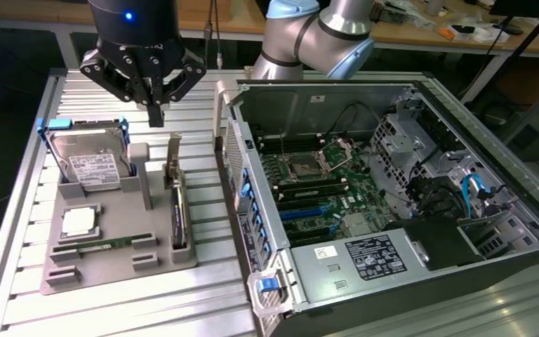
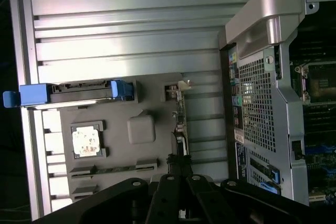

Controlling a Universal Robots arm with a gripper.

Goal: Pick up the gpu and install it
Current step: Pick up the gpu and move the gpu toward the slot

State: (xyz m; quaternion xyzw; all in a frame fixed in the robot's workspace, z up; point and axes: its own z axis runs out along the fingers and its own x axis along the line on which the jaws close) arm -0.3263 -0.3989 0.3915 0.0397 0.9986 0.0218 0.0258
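Black multi-link gripper (image 1: 155, 119) hangs fingers-down over the far half of the grey moulded parts tray (image 1: 157, 263). Fingers (image 2: 177, 166) are pressed together with nothing between them, and nothing is held. In the wrist view the closed tips line up with the gpu's upper edge but stay clear of it. Above the gripper is a black wrist housing with a small blue light (image 1: 129, 15). The silver-and-blue arm (image 1: 330, 31) bends away behind the computer case. The gpu (image 1: 177, 210), a thin dark circuit card with a narrow silver metal bracket at its far end, stands on edge in a slot. That slot runs along the tray edge nearest the case, and the card is untouched. On the same tray, a silver hard drive with white label (image 1: 87, 165) sits in blue side rails at the far corner away from the case. A square silver processor (image 1: 79, 221) lies mid-tray, and a slim green memory stick (image 1: 110, 244) stands on edge toward the near edge. The tray rests on a slatted aluminium table (image 1: 26, 281). A dark tower computer case (image 1: 494, 260) lies open on its side just beside the tray, on the exterior view's right, with its green motherboard (image 1: 316, 189) exposed. Wooden workbenches (image 1: 54, 10) with clutter run along the back of the room.
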